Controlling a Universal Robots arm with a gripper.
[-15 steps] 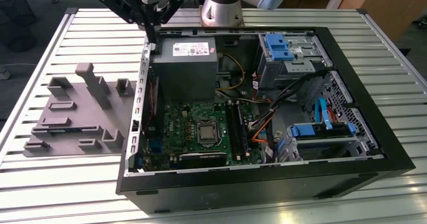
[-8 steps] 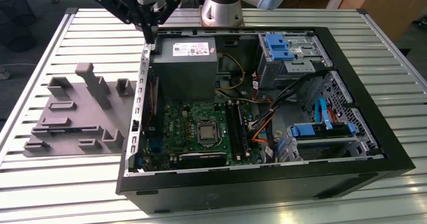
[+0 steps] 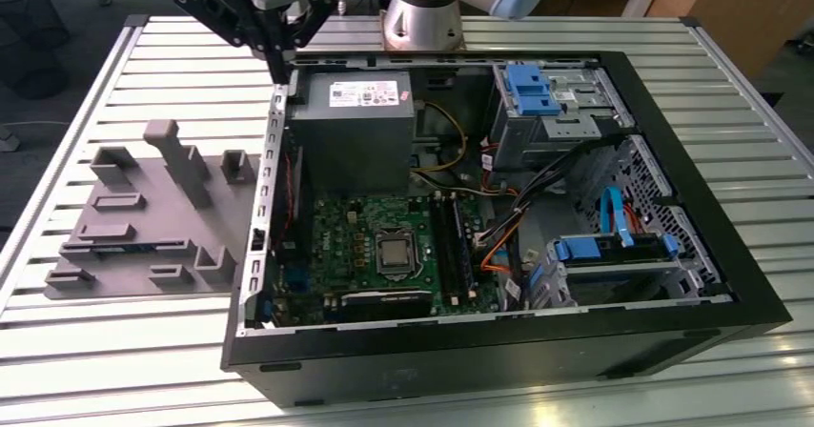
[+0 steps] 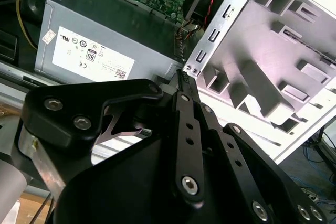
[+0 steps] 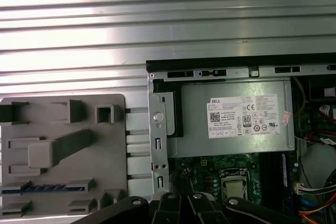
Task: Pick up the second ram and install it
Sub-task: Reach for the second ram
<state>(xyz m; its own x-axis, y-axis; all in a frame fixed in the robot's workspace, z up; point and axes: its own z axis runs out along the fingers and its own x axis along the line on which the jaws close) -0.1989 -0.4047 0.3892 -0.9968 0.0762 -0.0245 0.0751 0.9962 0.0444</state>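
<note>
Slatted table: my gripper, pinched together and empty, hovers by the case rim; second ram lies well aside in the holder.

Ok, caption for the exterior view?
The gripper above a corner of the open computer case, by the power supply; grey holder alongside.

We see the hand above a corner of the computer case, well apart from the second ram in the grey holder.

Bright light glares off the ribbed metal table, while the computer case interior sits shadowed.
</note>
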